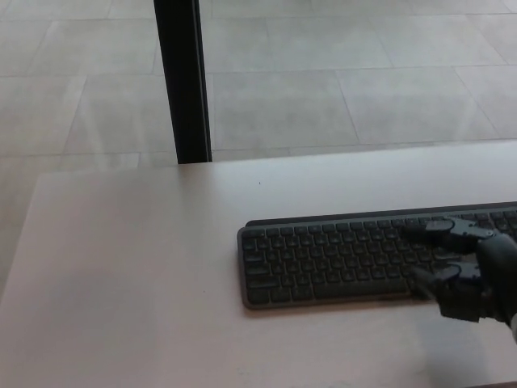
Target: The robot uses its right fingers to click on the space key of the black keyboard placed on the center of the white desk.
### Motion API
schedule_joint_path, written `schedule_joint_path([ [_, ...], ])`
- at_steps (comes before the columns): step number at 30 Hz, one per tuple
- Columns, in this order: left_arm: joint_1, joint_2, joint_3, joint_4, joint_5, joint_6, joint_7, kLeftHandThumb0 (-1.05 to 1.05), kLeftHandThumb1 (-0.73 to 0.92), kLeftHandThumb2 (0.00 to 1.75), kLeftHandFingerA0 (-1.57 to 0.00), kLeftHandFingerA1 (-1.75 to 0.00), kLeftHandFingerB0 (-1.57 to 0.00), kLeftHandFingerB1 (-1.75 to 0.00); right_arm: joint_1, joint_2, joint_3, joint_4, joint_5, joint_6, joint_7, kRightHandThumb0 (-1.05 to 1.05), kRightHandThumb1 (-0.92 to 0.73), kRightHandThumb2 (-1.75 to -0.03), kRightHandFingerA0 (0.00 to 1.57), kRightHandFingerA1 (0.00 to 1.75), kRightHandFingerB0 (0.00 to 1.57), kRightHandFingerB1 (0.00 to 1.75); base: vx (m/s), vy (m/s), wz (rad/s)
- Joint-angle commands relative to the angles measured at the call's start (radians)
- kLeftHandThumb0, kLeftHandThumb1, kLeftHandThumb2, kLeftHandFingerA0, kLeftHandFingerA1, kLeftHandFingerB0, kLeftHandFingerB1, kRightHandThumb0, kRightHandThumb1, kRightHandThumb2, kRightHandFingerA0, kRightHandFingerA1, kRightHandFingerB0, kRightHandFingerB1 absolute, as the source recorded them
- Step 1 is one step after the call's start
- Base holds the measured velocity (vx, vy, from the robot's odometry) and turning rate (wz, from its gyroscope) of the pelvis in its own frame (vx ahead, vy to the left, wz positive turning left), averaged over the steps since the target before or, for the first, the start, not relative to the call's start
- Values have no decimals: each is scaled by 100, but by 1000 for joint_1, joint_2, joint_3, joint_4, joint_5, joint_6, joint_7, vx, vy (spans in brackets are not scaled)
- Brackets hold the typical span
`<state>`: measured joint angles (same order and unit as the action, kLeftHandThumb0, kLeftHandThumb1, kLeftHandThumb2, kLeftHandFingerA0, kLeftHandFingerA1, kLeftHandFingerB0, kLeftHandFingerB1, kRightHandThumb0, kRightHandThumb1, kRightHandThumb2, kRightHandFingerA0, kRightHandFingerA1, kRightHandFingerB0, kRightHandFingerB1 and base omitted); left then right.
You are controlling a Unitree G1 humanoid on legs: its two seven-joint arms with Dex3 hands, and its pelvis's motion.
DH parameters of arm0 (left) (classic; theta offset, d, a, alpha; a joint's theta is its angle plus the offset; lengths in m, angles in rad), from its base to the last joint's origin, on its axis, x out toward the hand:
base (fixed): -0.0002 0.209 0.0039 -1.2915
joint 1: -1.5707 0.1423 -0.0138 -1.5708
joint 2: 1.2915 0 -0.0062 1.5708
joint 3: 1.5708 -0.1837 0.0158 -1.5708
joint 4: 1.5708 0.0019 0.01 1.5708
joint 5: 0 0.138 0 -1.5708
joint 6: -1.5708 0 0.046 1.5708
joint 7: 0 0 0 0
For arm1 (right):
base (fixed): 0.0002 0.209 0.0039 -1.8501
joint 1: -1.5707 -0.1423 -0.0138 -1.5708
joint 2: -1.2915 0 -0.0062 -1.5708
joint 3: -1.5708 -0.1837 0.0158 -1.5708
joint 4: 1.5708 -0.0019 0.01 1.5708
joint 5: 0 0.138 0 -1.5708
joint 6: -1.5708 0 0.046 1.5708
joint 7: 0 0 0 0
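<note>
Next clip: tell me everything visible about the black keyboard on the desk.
The black keyboard is a flat, low, dark grey-black slab with rounded corners and rows of dark keys, looking like matte plastic. It lies flat on the white desk, running off the picture's right edge. The right hand is over its right part, fingers apart, one fingertip near the bottom key row; contact cannot be confirmed.

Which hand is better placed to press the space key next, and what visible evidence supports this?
The right hand: it hangs over the right part of the black keyboard, fingers apart and pointing across the keys. The left hand is not in view.
</note>
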<state>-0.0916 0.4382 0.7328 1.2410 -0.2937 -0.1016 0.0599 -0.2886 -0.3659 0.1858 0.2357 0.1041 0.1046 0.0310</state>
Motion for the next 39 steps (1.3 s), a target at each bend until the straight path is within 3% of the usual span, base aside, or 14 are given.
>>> schedule_joint_path([
  [1,0,31,-4,8,-22,-37,17,-51,59,58,-76,-74,-71,-60,16,-36,52,53,-150,-128,42,-39,-56,-59,92,80,63,45,0,0,0],
  [6,-3,36,-4,7,-29,-30,10,-49,60,58,-79,-78,-71,-60,-5,-35,53,103,-185,-164,35,-38,-58,-59,91,87,62,45,0,0,0],
  [11,-4,48,-14,22,-26,-33,17,-50,62,59,-77,-76,-66,-58,-7,-30,47,116,-221,-170,37,-34,-61,-58,92,81,64,44,0,0,0],
  [14,-2,50,-13,22,-31,-36,31,-52,60,58,-79,-76,-75,-62,-7,-28,60,132,-258,-195,35,-34,-62,-59,92,82,63,44,0,0,0],
  [15,-6,50,-11,22,-35,-31,38,-52,60,58,-87,-79,-74,-62,-11,-45,90,140,-316,-211,21,-39,-61,-60,90,81,61,43,0,0,0],
  [22,-7,48,-20,17,-44,-36,26,-51,60,58,-78,-69,-74,-60,-10,-27,109,154,-375,-240,-9,-34,-60,-58,96,85,64,46,0,0,0],
  [30,-13,52,-45,23,-37,-37,45,-51,59,58,-82,-75,-75,-60,-38,-17,159,231,-465,-323,-57,-27,-61,-57,93,86,62,49,0,0,0],
  [33,-10,53,-48,22,-37,-44,43,-51,60,58,-81,-74,-75,-60,-52,-24,190,234,-519,-304,-66,-31,-62,-58,89,95,61,47,0,0,0],
  [34,-8,54,-51,23,-35,-45,41,-52,60,58,-82,-74,-76,-61,-61,-20,196,240,-522,-296,-60,-29,-61,-58,89,113,62,50,0,0,0],
  [39,-6,51,-52,22,-40,-44,38,-53,60,58,-79,-76,-75,-60,-88,-11,226,244,-582,-227,-81,-27,-57,-61,88,137,65,52,0,0,0],
])
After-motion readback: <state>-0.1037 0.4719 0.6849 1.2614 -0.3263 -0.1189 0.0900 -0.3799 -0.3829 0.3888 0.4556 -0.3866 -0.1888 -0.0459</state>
